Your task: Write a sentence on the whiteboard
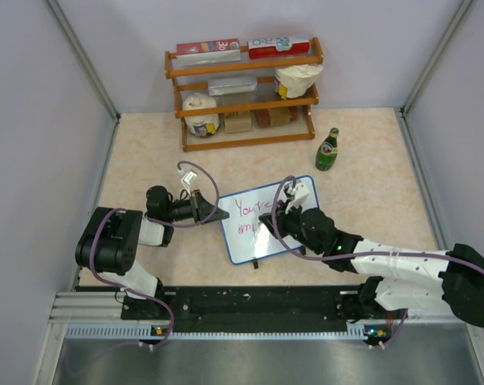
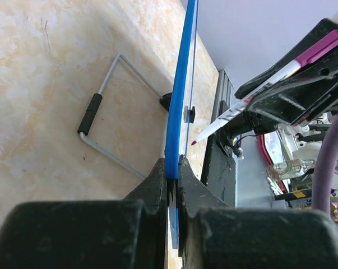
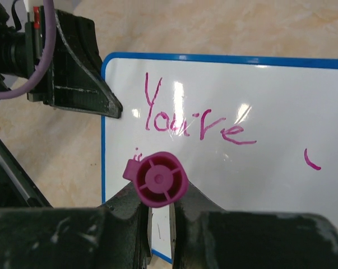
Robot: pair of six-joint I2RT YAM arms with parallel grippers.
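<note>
At the middle of the table, seen from overhead, one whiteboard (image 1: 262,237) stands tilted between the two arms. The left gripper (image 1: 219,215) is clamped on its left edge, I judge to steady it against the push of writing. The right gripper (image 1: 267,218) hangs over its face. Behind stand one green bottle (image 1: 327,150) and one wooden rack (image 1: 246,92) of three shelves, both well apart from the work.

From the left wrist, the jaws are closed on the blue frame (image 2: 179,112), seen edge-on. One marker (image 2: 253,92) aims its red tip at the writing face, very near it; whether it touches I cannot tell. One wire stand (image 2: 98,112) reaches out behind the board, apparently its prop.

From the right wrist, the jaws pinch the marker's white barrel, cap end toward the camera, roughly square to the board so the tip can press. One finished word, "You're" (image 3: 191,120), heads the board. A second line is begun beneath it, and one curved mark (image 3: 311,159) sits alone at the right.
</note>
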